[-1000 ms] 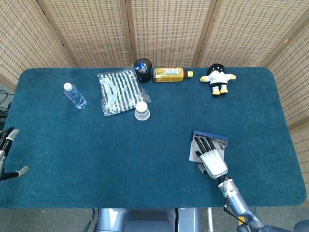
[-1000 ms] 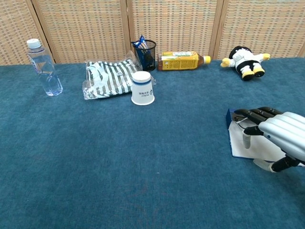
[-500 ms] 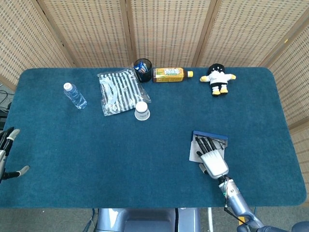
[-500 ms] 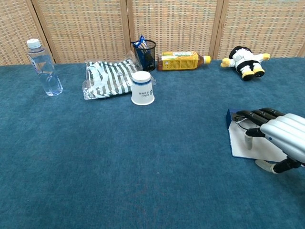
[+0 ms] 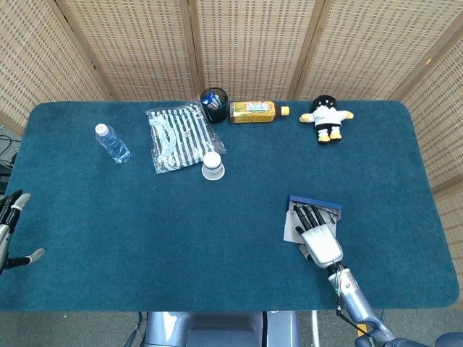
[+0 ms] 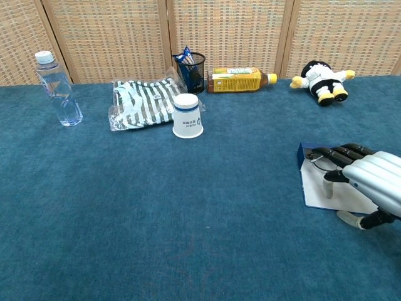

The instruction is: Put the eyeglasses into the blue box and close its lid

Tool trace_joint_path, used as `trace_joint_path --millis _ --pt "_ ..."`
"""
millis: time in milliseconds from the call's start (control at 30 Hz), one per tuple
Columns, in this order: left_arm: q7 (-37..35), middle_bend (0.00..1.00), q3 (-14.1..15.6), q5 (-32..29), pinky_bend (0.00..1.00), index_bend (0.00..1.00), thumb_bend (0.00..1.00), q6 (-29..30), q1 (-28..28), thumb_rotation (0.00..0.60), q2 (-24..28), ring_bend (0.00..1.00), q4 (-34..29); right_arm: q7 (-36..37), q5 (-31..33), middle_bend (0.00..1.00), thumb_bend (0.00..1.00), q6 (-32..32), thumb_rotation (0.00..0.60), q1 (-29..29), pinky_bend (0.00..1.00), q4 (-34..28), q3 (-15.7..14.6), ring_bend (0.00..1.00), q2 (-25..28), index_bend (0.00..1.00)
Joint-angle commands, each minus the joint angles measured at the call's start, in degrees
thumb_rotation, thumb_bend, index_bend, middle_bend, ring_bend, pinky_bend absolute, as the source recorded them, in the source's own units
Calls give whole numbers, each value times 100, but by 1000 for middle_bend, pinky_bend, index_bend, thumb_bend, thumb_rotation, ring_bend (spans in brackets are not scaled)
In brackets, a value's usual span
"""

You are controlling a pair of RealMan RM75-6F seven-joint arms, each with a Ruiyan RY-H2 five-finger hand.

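Blue carpet cloth (image 5: 145, 238) all over the table, woven screens (image 5: 253, 43) behind. Far left, at the table edge: left hand (image 5: 13, 231), fingers apart, holding nothing. Next, a clear water bottle (image 5: 112, 143) standing up. Then a striped bag (image 5: 177, 136) lying flat, with a white paper cup (image 5: 213, 165) upside down just beside it. Behind the bag, a black mesh cup (image 5: 214, 104), and beside that a yellow drink bottle (image 5: 255, 111) on its side. Further right, a small doll (image 5: 327, 118) lying down near the back edge. Closer to the front on the right, the blue box (image 5: 314, 203), open, white inside. Right hand (image 5: 318, 233) lying flat over the box, dark fingers (image 6: 335, 152) stretched out on top of it. Eyeglasses under the fingers, hard to see; cannot tell if held.
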Motion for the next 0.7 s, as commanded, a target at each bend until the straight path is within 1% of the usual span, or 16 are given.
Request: trace_joint_path --millis 33,267,533,633,700 --pt "-8 0 -2 -3 0 0 0 -2 -1 600 2 0 1 31 1 0 401 -12 600 -10 41 16 2 0 -11 432" --pt "24 0 -4 -21 0 0 0 -38 -20 600 -9 0 3 62 -88 0 400 50 600 -37 41 -20 -26 0 22 432" --pt "31 0 -4 -21 0 0 0 -31 -19 600 -7 0 -6 54 -110 0 403 45 600 -35 41 214 1 0 -77 432" --pt "28 0 -1 -16 0 0 0 -33 -19 600 -5 0 -7 64 -140 0 434 80 600 -32 40 315 11 0 -123 432" --pt "22 0 1 -11 0 0 0 -31 -18 600 -3 0 -6 60 -165 0 490 123 600 -34 41 416 20 0 -174 432"
